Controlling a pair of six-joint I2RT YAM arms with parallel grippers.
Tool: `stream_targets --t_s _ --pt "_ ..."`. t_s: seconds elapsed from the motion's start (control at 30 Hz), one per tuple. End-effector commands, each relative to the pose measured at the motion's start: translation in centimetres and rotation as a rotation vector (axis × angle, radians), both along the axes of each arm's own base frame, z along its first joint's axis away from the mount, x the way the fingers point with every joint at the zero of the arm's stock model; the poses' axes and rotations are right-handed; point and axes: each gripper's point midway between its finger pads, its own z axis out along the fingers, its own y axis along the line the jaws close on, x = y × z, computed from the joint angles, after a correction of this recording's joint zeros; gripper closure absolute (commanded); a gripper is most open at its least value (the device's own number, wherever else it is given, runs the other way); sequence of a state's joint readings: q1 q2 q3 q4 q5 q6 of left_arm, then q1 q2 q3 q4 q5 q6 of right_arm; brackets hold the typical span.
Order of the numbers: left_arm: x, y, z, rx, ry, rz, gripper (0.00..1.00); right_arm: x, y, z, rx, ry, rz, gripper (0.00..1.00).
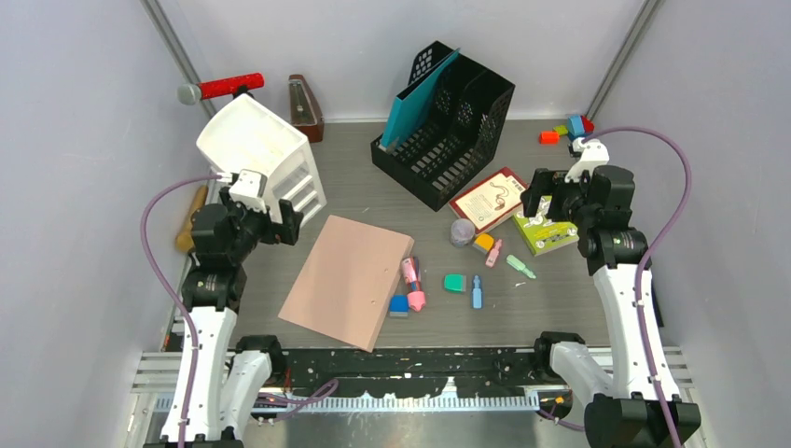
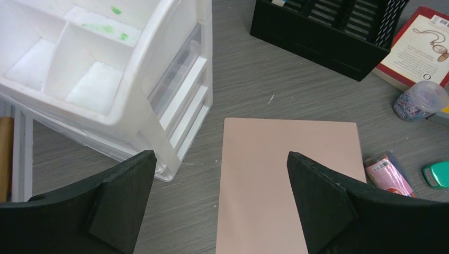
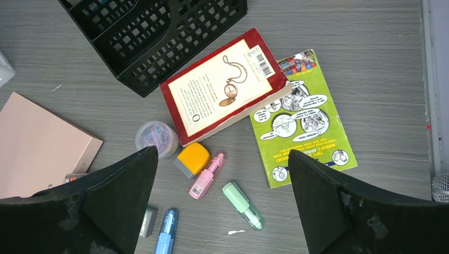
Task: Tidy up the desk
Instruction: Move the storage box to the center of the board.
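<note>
My left fingers (image 2: 122, 196) are spread wide and hold nothing. They hang above the grey-brown wood-grain tabletop (image 1: 560, 299), which extends from the black-and-metal rail (image 1: 410, 359) at the near edge to the pale lavender walls (image 1: 354, 47). Below them, the white plastic drawer unit (image 1: 256, 149) stands at the far left. The flat pink rectangular board (image 1: 350, 275) lies just right of it. The black mesh file holder (image 1: 448, 131) stands askew, far of the board, with a teal folder (image 1: 415, 98) in it. Further right, the red-bordered book (image 1: 490, 198) overlaps the green comic booklet (image 3: 310, 121). My right fingers (image 3: 339, 206) are spread wide, empty, above both.
</note>
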State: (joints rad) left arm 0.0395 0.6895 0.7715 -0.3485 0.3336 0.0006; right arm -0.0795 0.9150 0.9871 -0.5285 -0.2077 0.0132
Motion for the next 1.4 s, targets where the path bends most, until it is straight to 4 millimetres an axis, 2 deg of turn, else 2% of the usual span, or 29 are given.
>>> stream_targets --t_s 0.0,0.3,0.43,0.57,0.63,0.77,0.87,0.93,1.0,1.1,1.2,1.37 --pt "0.1 0.0 0.1 0.019 -0.023 -0.016 0.01 -0.2 0.0 1.5 -0.032 -0.064 0.013 0.00" --pt "-0.2 -0.6 -0.6 0.023 -0.011 -0.055 0.01 -0.3 -0.3 1.4 -0.045 -0.065 0.004 0.00" --pt "-0.5 -1.0 -0.6 0.024 -0.007 -0.087 0.01 -0.7 0.1 2.1 -0.036 -0.086 0.024 0.00" --pt "-1.5 -2.5 -0.8 0.042 -0.001 -0.198 0.01 -1.2 0.9 2.7 -0.030 -0.100 0.071 0.00" --pt "-2.3 -3.6 -1.1 0.043 0.006 -0.281 0.01 -1.2 0.8 2.2 -0.050 -0.094 0.080 0.00" --pt "-4.2 -5.9 -1.8 0.016 0.030 -0.445 0.01 -0.7 1.0 0.0 -0.059 -0.014 0.116 0.00" --pt "-5.4 -7.1 -2.1 -0.008 0.043 -0.538 0.01 -0.4 1.3 -0.2 -0.060 0.013 0.127 0.00" --pt "-6.1 -7.7 -2.6 -0.024 0.061 -0.587 0.01 -0.4 2.2 -0.6 -0.079 0.011 0.175 0.00" --pt "-6.5 -8.1 -3.0 -0.028 0.070 -0.618 0.01 -1.1 4.7 -1.8 -0.128 0.036 0.295 0.00" --pt "-6.7 -8.2 -3.3 -0.031 0.078 -0.634 0.01 -2.0 6.2 -4.6 -0.255 0.139 0.394 0.00" --pt "-6.4 -8.2 -3.6 -0.030 0.084 -0.631 0.01 -1.7 5.3 -6.3 -0.427 0.185 0.372 0.00" --pt "-5.5 -7.9 -4.2 -0.034 0.091 -0.599 0.01 0.2 3.9 -6.6 -0.469 0.138 0.247 0.00"
